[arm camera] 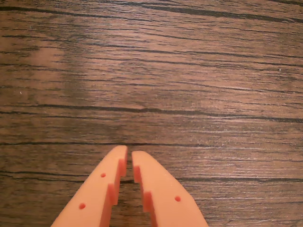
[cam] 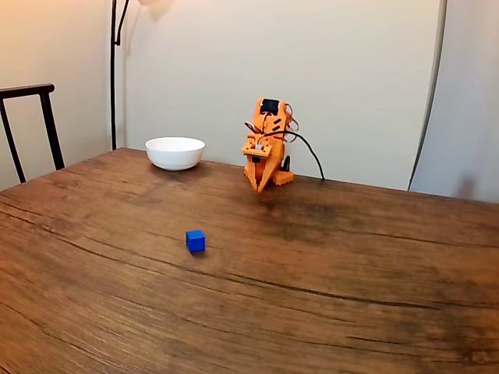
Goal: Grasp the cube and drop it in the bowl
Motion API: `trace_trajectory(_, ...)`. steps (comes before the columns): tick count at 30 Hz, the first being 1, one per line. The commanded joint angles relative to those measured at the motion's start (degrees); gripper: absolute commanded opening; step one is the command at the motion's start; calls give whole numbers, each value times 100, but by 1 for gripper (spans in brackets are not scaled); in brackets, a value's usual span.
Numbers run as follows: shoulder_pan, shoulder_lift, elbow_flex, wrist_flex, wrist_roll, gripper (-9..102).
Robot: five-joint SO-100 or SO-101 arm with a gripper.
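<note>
In the fixed view the orange arm sits folded at the far edge of the wooden desk (cam: 351, 265), its gripper (cam: 260, 187) pointing down at the desk top. The wrist view shows the gripper (arm camera: 129, 153) with its two orange tips nearly touching, only a thin slit between them, nothing held, bare wood grain beneath. The blue cube (cam: 196, 241) lies well apart from the gripper, nearer the desk's middle, toward the camera. The white bowl (cam: 175, 153) stands near the far edge, left of the arm.
</note>
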Motion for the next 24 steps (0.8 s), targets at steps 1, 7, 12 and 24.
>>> trace_trajectory(1,18,-62,-9,378,18,0)
trace_trajectory(7,35,-53,-9,378,-18,0)
trace_trajectory(12,35,-53,-9,246,-62,0)
trace_trajectory(24,-334,-62,-501,-1169,-62,0)
